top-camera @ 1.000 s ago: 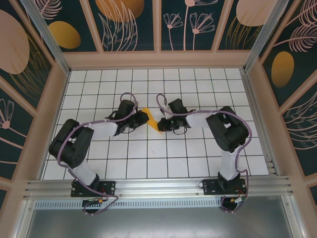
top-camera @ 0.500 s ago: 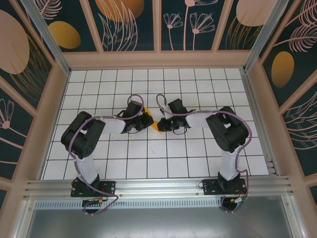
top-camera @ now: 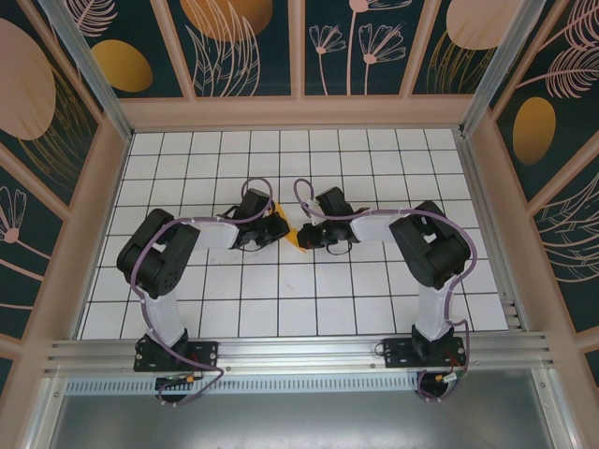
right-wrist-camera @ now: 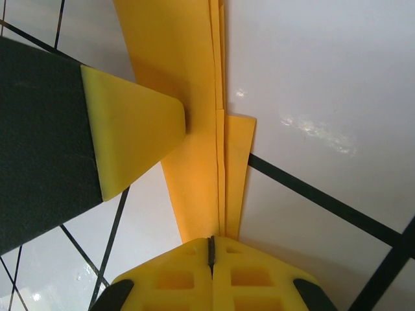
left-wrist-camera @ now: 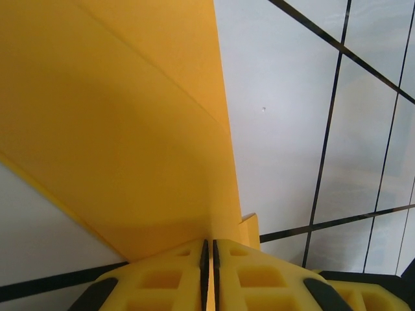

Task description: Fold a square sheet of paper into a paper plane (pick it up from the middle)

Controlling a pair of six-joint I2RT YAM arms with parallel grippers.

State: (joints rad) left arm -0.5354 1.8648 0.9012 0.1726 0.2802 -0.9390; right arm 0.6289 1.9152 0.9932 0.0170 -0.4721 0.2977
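From the creased, folded orange-yellow paper sheet (top-camera: 298, 240) back toward the arm bases, the white gridded counter (top-camera: 281, 309) gives open room. The sheet sits mid-counter, with the left jaws slightly open on top of it and the right jaws pinched on its layered edge, tips close together. Pulling apart could tear it, and twisting could spring the creases. Beyond it, more tiles run to the wooden back rail (top-camera: 299, 112).

White gridded floor (top-camera: 281, 301) (black lines) sits inside dark floral wall panels (top-camera: 356, 47).
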